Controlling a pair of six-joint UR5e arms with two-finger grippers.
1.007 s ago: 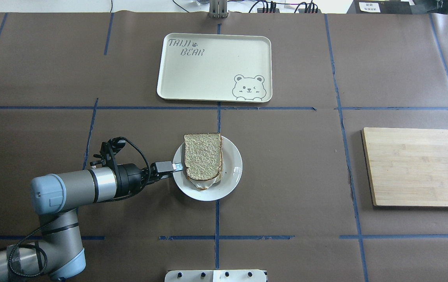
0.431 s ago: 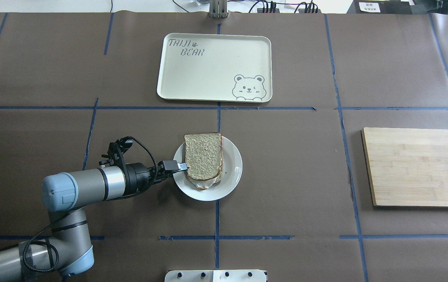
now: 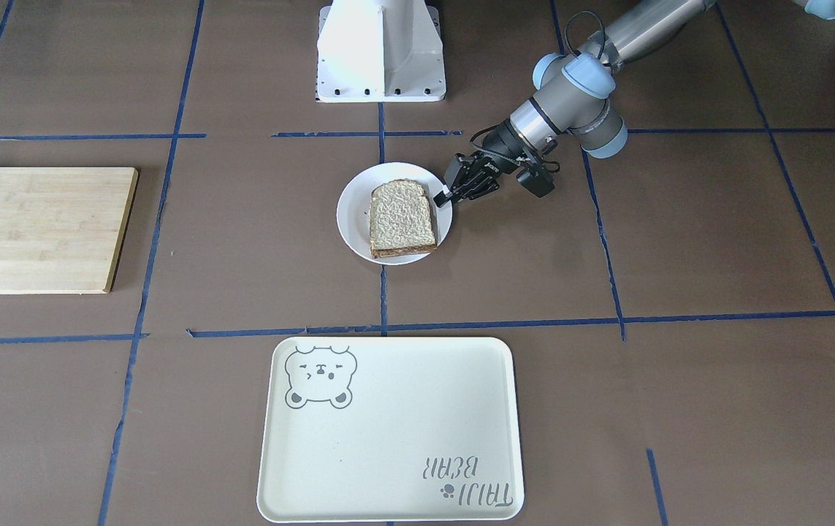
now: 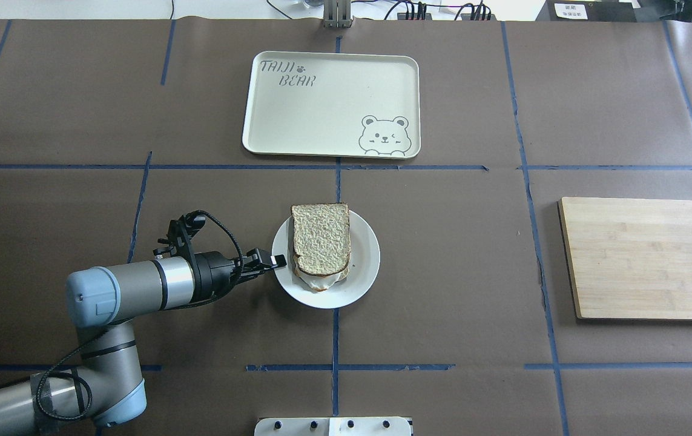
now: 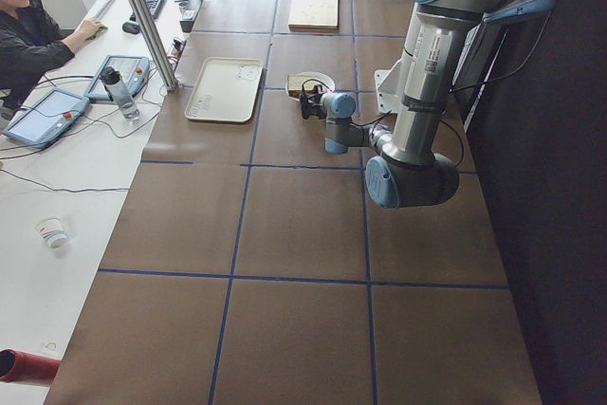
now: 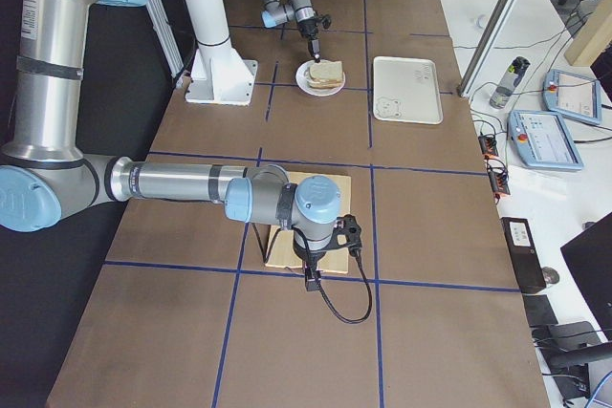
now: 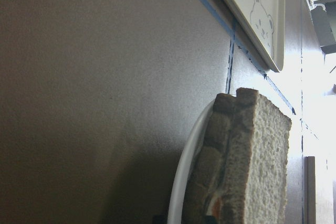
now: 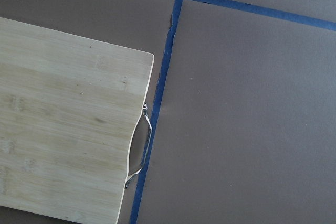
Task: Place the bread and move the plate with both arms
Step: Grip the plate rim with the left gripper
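- The bread (image 4: pixel 321 238) lies flat on the plate (image 4: pixel 365 260), toward the plate's robot-left half. Its straight crust edge reaches the plate's far rim and its rounded end points toward the robot.
- It rests on top of a second slice (image 4: pixel 320 282), which peeks out at the robot-side end with some white egg showing. These two slices are all the plate holds.
- The left gripper (image 4: pixel 280 261) is at the plate's robot-left rim, just beside the bread's crust, with the left arm (image 4: pixel 128 287) reaching in low from that side. The fingertips look close together at the rim, but I cannot tell whether they are clamped on it or merely against it.
- In the left wrist view, the plate's white rim and the crust fill the lower frame.
- Beyond the plate, away from the robot, lies a cream tray (image 4: pixel 321 103) with a bear drawing and "TAIJI BEAR" lettering.
- Well apart from the plate, on the robot's right, lies a wooden cutting board (image 4: pixel 648 257) with a metal handle.
- The right gripper (image 6: pixel 311 279) hangs over the board's edge, far from the plate. I cannot tell how its fingers stand.
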